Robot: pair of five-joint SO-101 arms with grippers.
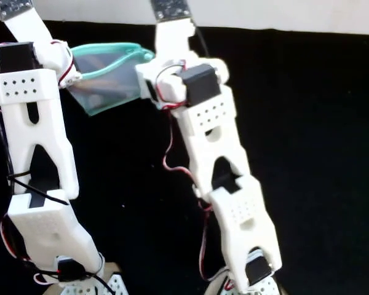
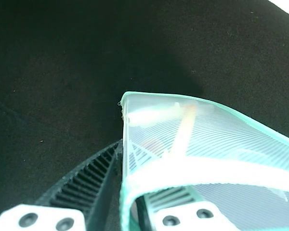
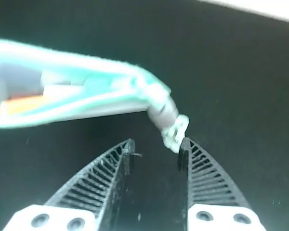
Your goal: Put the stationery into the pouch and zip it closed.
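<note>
Two white arms over a black tabletop, with the translucent, teal-edged pouch held up between their upper ends. High view: the pouch spans the gap between the two arms, one end meeting each; its contents cannot be made out here. Left wrist view: the left end effector is clenched on a corner of the pouch, one ribbed black finger in front of the teal edge and the other seen through the striped wall; a pale orange item lies inside. Right wrist view: the right end effector is released, its fingers spread beneath the pouch's zipped edge; the zipper pull hangs at the tip of one finger, though contact cannot be told. An orange patch shows through the pouch wall in this view.
</note>
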